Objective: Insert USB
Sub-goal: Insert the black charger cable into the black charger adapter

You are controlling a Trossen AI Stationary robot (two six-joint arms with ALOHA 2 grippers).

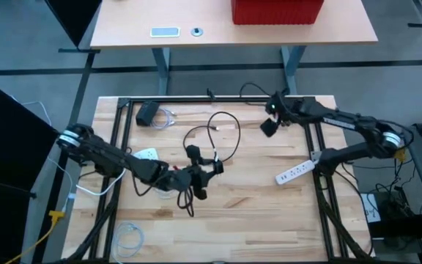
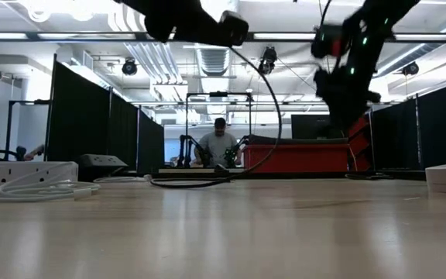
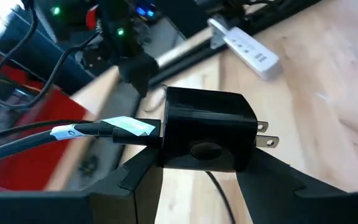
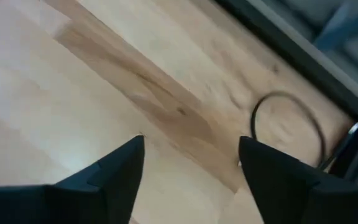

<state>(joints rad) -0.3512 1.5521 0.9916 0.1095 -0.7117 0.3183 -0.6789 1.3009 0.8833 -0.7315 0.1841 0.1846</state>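
Clamped between the left gripper's (image 3: 207, 171) two dark fingers is a black USB wall charger (image 3: 209, 129), a squat cube with rounded edges, two flat metal prongs jutting from one side and a shallow oval dimple on the face toward the wrist camera. On the side opposite the prongs a black USB cable (image 3: 36, 134) is plugged in, its plug wrapped with a white label. In the high view the charger (image 1: 193, 152) sits near the table's centre, held off the wood, and the cable (image 1: 222, 130) loops away toward 12 o'clock.

From there, a white power strip (image 1: 294, 173) lies toward 3 o'clock near the table's edge. A second black adapter (image 1: 147, 113) rests toward 11 o'clock, with a white cable (image 1: 166, 119) beside it.

The right gripper (image 1: 270, 125) hangs above the wooden table (image 1: 269, 220) at about 1 o'clock from the charger, its fingers spread wide with nothing between them.
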